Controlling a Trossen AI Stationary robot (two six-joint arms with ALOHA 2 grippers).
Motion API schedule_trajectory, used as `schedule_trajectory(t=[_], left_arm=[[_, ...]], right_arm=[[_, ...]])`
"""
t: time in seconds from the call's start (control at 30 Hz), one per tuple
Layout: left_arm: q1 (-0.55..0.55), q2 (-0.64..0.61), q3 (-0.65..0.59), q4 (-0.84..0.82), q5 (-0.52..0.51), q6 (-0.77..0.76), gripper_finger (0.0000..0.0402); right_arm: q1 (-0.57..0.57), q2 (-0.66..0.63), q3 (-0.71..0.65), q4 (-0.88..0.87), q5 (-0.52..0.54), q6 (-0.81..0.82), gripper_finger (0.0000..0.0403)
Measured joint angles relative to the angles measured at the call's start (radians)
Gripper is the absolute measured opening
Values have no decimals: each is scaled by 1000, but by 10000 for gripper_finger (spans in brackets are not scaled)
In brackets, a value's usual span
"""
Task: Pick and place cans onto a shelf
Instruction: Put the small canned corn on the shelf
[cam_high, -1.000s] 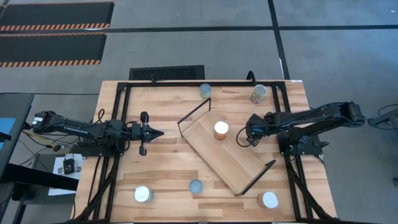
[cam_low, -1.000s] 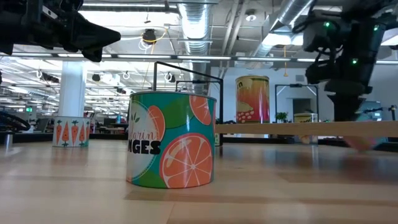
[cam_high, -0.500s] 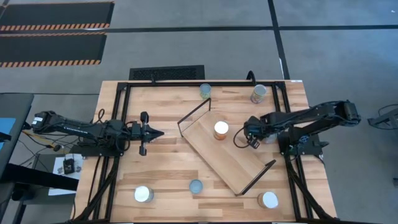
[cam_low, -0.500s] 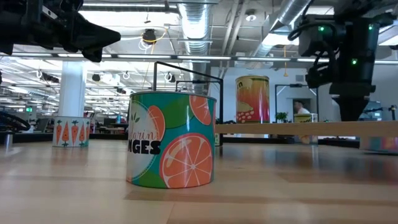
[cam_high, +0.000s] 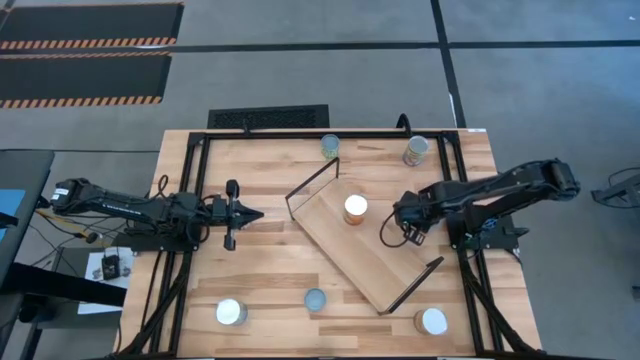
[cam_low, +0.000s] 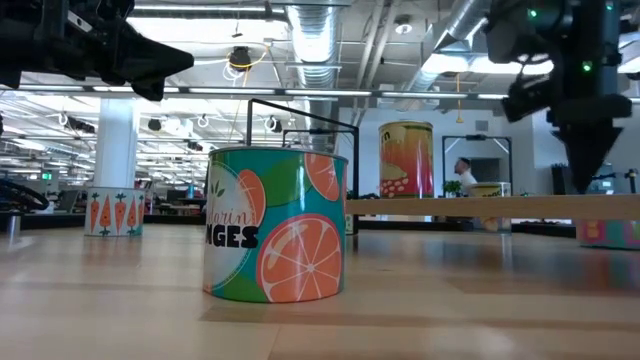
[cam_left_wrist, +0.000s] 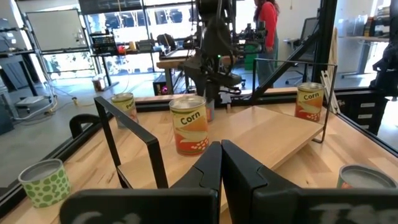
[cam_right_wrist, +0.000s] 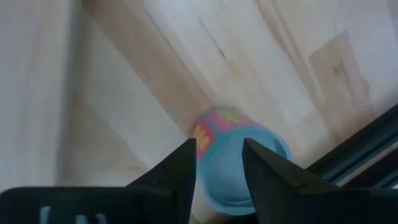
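The right gripper (cam_high: 398, 236) points down just off the shelf's long right-hand edge, at about the middle of the table's right half. Its two dark fingers (cam_right_wrist: 186, 163) stand spread apart and hold nothing. In the right wrist view a pink-labelled can (cam_right_wrist: 221, 169) with a pale-blue top shows through the gap between them, standing on the table (cam_high: 250, 262) clear of the shelf's edge. The right arm reaches in from the table's right side, bent at the elbow, with the wrist turned downward.

The left gripper (cam_high: 255, 214) is closed, its fingers pressed together with nothing between them. It hangs above the table's left half, well apart from the shelf, and its tip points toward it. The left arm lies stretched out almost level from the left edge.

There is one shelf (cam_high: 372, 262), a pale board lying diagonally across the table's middle, with a black wire frame at each of its two short ends.

One corn can (cam_high: 355, 209) stands upright on the shelf near its far end.

From above, five more cans stand on the table: two near the far edge (cam_high: 330, 146) (cam_high: 415, 150) and three near the front edge (cam_high: 231, 312) (cam_high: 315, 299) (cam_high: 432, 321). With the pink-labelled one, that makes seven.
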Motion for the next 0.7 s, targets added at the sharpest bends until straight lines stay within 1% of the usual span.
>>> schedule_trajectory(t=[0.13, 0.27, 0.53, 0.7], left_arm=[[0, 0, 0, 0, 0, 0, 0], [0, 0, 0, 0, 0, 0, 0], [0, 0, 0, 1, 0, -5, 0], [0, 0, 0, 1, 0, -7, 0]], right_arm=[[2, 0, -48, 25, 0, 31, 172], [1, 0, -77, 52, 0, 44, 169], [1, 0, -80, 65, -10, 60, 147], [2, -1, -80, 119, -52, 60, 114]])
